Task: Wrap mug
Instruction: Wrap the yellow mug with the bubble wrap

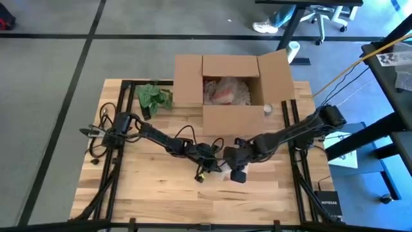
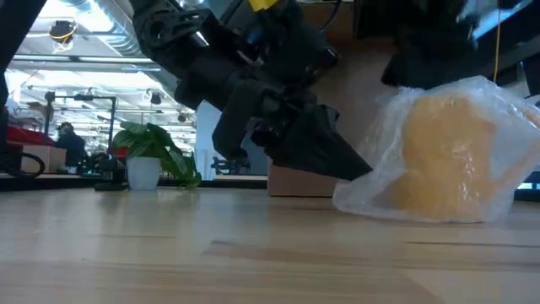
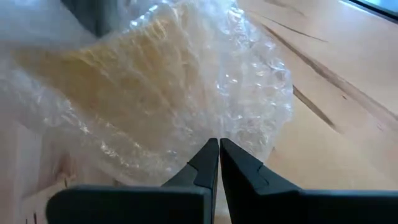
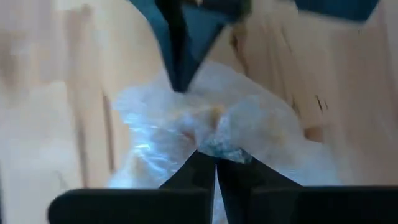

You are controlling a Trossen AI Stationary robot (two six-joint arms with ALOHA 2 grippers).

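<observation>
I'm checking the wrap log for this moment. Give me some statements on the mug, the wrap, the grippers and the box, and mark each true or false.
1. The yellow mug is covered in bubble wrap. True.
2. The left gripper is wide open above the table. False: its fingers are closed together at the edge of the wrap.
3. The right gripper is shut on the bubble wrap. True.
4. The cardboard box is taped shut. False: its flaps are open and a wrapped item lies inside.
5. A green plant stands to the box's left in the high view. True.
6. The mug sits inside the box. False: it rests on the table in front of the box.
</observation>
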